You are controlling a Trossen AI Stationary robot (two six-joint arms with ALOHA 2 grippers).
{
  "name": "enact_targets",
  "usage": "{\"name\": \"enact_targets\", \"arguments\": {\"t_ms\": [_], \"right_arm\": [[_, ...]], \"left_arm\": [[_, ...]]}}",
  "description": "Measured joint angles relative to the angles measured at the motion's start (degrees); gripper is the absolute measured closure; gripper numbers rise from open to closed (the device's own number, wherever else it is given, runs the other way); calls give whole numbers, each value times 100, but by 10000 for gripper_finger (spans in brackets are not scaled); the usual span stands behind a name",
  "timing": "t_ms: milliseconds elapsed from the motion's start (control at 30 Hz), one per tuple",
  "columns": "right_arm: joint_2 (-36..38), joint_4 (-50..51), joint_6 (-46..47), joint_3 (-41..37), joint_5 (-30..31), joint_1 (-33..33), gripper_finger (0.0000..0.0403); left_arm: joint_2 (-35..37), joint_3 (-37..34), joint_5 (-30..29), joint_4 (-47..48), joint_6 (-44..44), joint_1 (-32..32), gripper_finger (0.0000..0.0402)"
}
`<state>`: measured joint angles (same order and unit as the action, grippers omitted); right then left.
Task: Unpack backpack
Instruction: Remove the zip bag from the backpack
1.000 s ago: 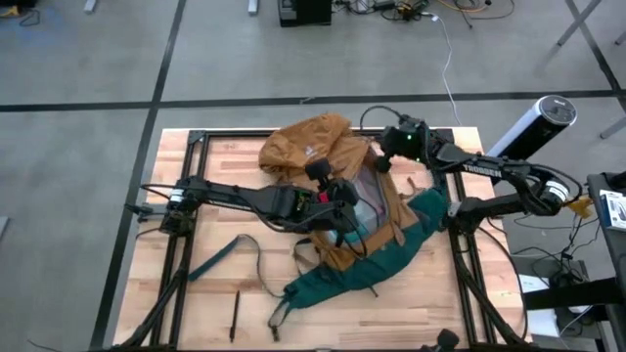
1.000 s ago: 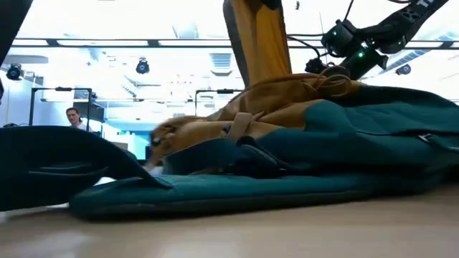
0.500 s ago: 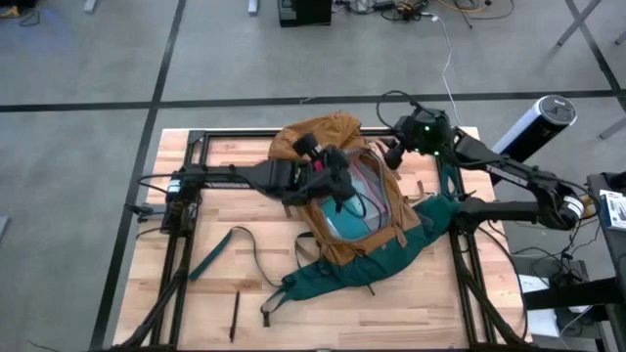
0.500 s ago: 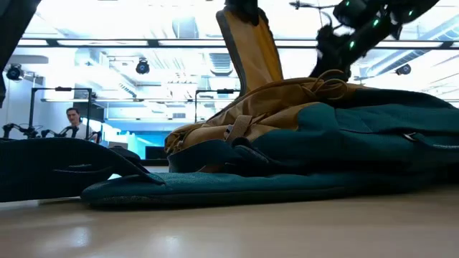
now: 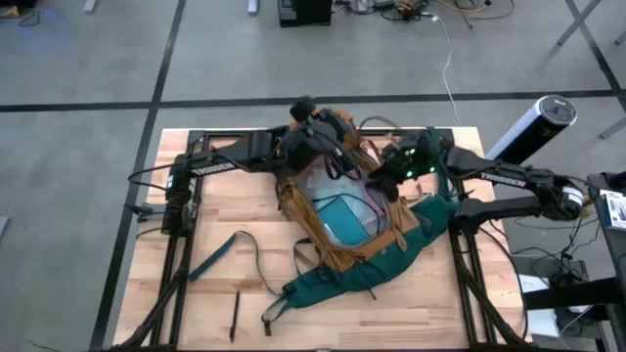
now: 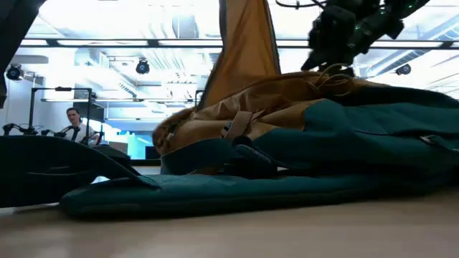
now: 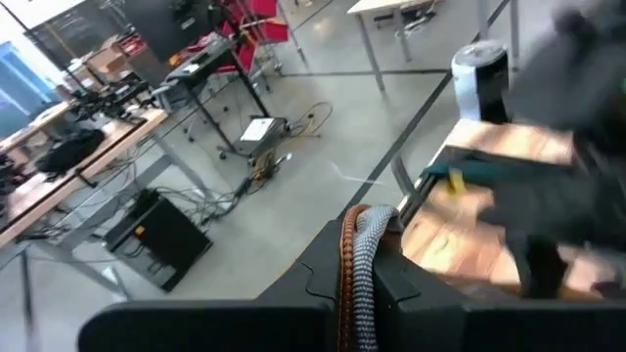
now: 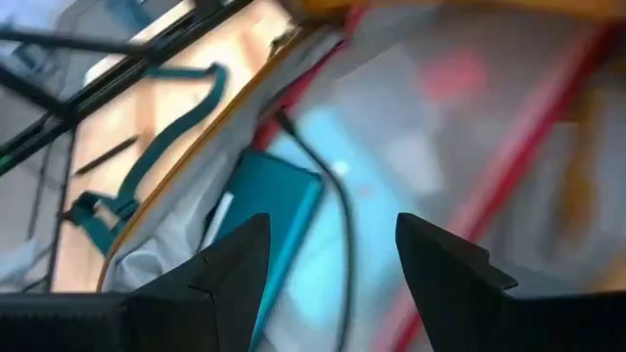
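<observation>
The mustard-tan backpack [image 5: 328, 244] lies on its dark green back panel [image 5: 391, 262] at mid-table, mouth toward the far edge. My left gripper [image 5: 328, 132] is raised over the far end of the mouth, shut on the rim. The mouth gapes and shows a clear pink-edged pouch [image 5: 344, 191] and a teal flat item [image 5: 340, 217] inside. My right gripper [image 5: 389, 176] hovers open over the right side of the mouth. Its fingers [image 8: 230, 269] stand apart above the teal item [image 8: 279, 210] and touch nothing. My left gripper pinches a brown-and-grey rim edge of the backpack [image 7: 357, 240] between its two shut fingers. The mustard fabric [image 6: 244, 50] rises taut from the bag's body to the gripper. The rest of the backpack stays on the table.
A loose green strap [image 5: 220, 256] and a thin black stick [image 5: 235, 315] lie on the wood at the near left. Black frame rails [image 5: 186, 254] run along both sides of the table. A white cylinder [image 5: 533, 125] stands off the right edge. A person [image 6: 72, 118] sits far behind.
My left gripper has risen and gone toward the far edge, drawing the backpack's rim up with it. The mouth has spread open and the pouch inside shows more. My right gripper has turned and shifted a little toward the near edge, over the opening.
</observation>
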<state>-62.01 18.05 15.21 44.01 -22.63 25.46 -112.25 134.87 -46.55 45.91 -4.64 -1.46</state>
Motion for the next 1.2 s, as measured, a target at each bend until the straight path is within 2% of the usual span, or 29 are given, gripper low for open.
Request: {"name": "enact_targets", "arguments": {"t_ms": [200, 400, 600, 700, 800, 1000, 1133, 1200], "right_arm": [[-735, -322, 292, 0, 1380, -484, 174], [-1645, -373, 486, 0, 1198, -482, 158], [-2471, -832, 670, 28, 918, -480, 142], [-2827, -1430, 673, 24, 395, -469, 142], [-3093, -1955, 838, 22, 0, -475, 165], [-3164, -2039, 1046, 17, -74, -445, 246], [-2789, -1867, 1039, -10, 235, -416, 265], [-2553, -1753, 954, -11, 706, -412, 259]], "left_arm": [[60, -36, 449, -48, -150, -232, 401], [60, -36, 572, -19, -194, -333, 401], [54, -68, 693, 502, 36, -367, 401], [44, -68, 714, 796, 263, -395, 401], [7, -68, 844, 1005, 427, -431, 401], [21, -68, 853, 1190, 516, -456, 401], [72, -68, 855, 1237, 518, -460, 401], [101, -68, 857, 1237, 517, -464, 401]]}}
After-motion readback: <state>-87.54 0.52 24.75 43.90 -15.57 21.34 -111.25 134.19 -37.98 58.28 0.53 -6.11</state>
